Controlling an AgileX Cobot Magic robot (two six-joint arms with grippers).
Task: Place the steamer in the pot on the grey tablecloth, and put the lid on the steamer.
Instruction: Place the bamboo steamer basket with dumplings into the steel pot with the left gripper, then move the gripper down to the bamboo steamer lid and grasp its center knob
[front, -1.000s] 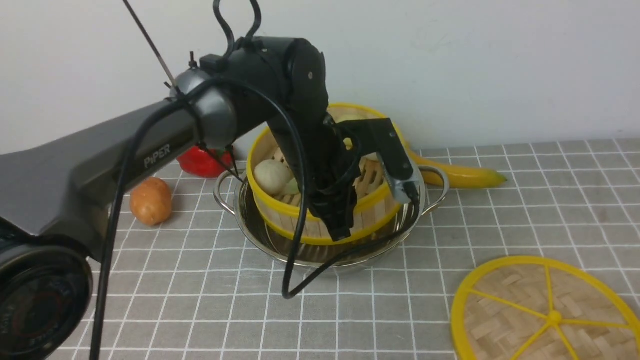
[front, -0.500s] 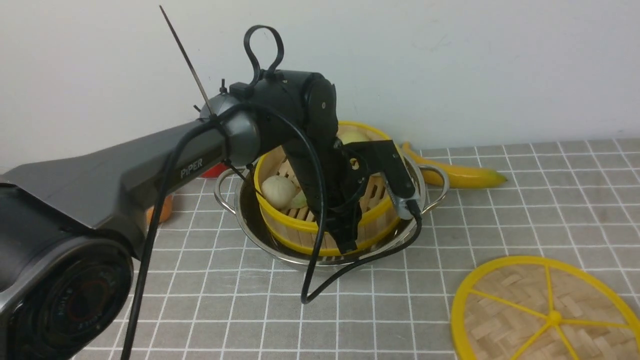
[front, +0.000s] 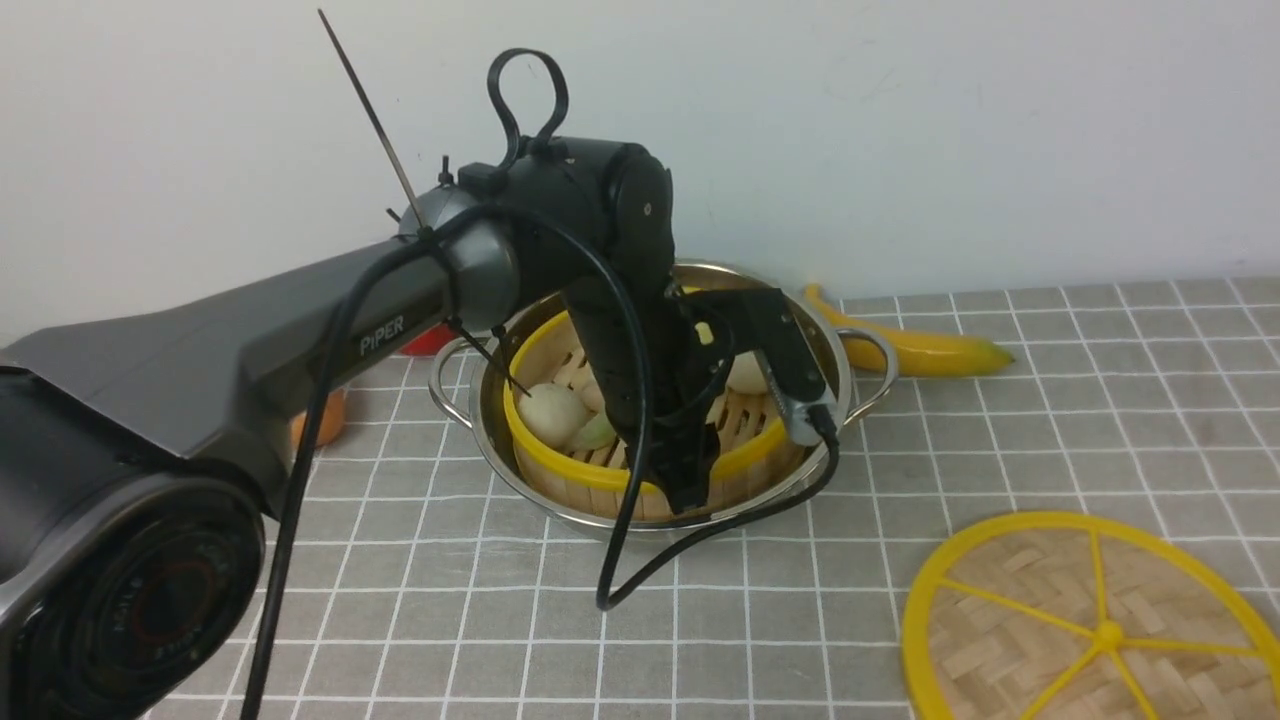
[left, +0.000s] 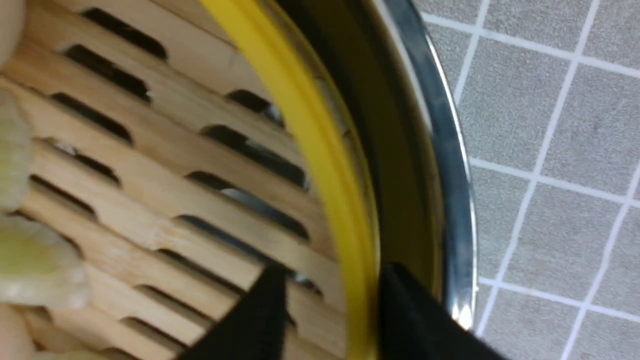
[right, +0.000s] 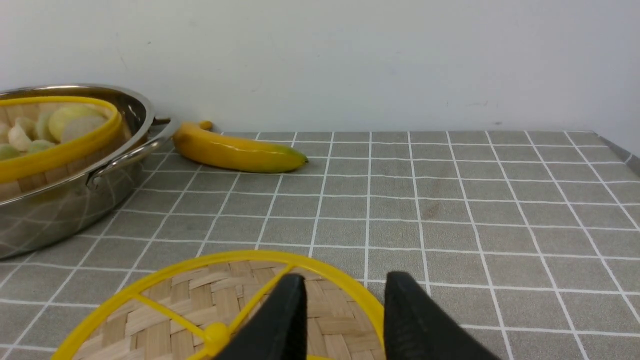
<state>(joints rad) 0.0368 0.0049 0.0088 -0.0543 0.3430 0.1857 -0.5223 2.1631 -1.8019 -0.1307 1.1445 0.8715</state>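
Note:
The steamer with its pale buns sits level inside the pot on the grey tablecloth. My left gripper is open and straddles the steamer's near rim, one finger inside and one between rim and pot wall. In the left wrist view the gripper has a gap beside the yellow rim of the steamer, with the pot next to it. The lid lies flat at front right. My right gripper is open over the edge of the lid.
A banana lies to the right of the pot by the wall. A red pepper and an orange potato show partly behind my left arm. A black cable loops down in front of the pot. The right wrist view also shows the pot.
The steamer was tilted and held up over the pot; it has dropped down and sits level in it. My left gripper stayed at the near rim. The lid has not moved.

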